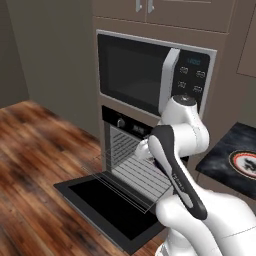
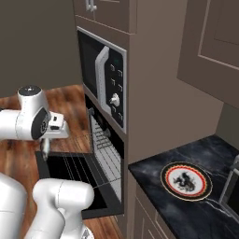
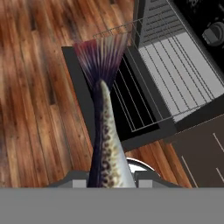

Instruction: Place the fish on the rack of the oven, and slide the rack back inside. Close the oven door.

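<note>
The fish (image 3: 106,144) hangs tail-down from the gripper (image 3: 109,177), its fingers clamped on the body, which is speckled grey and pale. Its fanned, purplish tail points away from the hand, above the outer edge of the oven door (image 3: 81,94) and the wood floor (image 3: 35,87) beside it. In the right base view the fish (image 2: 45,148) shows as a slim grey shape dangling under the hand, above the door's far corner.

The oven door (image 1: 102,210) lies dropped open and flat. The rack (image 1: 127,180) is pulled out over it, its thin wire bars reaching from the mouth of the oven (image 1: 122,145) out above the dark glass. The fish is clear of the rack, off to its outer side.

Above the oven cavity runs a black control strip with a round knob (image 1: 120,122), and over that sits a microwave (image 1: 150,75). To the right, a dark marble bench (image 2: 186,196) carries a round plate (image 2: 186,180) near its front edge.
</note>
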Robot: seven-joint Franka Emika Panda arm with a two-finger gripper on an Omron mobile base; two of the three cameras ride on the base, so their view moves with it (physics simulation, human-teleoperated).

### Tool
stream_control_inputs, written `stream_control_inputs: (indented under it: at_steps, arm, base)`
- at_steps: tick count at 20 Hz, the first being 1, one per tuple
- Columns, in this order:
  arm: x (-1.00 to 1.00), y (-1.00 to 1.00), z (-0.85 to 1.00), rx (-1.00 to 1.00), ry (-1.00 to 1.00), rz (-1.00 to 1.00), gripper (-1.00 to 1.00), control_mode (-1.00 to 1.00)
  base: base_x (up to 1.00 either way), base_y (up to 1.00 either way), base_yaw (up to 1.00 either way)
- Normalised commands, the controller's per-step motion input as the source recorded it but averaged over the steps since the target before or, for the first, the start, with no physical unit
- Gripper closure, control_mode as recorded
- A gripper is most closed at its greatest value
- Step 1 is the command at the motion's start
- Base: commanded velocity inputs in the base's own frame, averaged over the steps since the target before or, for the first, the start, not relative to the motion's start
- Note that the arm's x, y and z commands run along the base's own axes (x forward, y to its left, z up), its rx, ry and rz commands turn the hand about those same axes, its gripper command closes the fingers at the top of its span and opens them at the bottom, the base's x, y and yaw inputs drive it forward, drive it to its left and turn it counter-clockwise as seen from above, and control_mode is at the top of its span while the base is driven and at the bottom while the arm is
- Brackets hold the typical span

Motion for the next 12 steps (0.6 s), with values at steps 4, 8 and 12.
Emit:
stream_control_inputs:
  at_steps: [4, 8, 12]
  arm:
    - [0.01, -0.20, -0.22, -0.02, 0.00, 0.00, 1.00, -1.00]
    - [0.29, -0.16, -0.36, -0.02, 0.02, 0.00, 1.00, -1.00]
    - [0.50, -0.26, -0.51, -0.02, 0.06, 0.00, 1.00, -1.00]
  base:
    - [0.00, -0.05, 0.00]
    - [0.00, 0.00, 0.00]
    - [0.00, 0.00, 0.00]
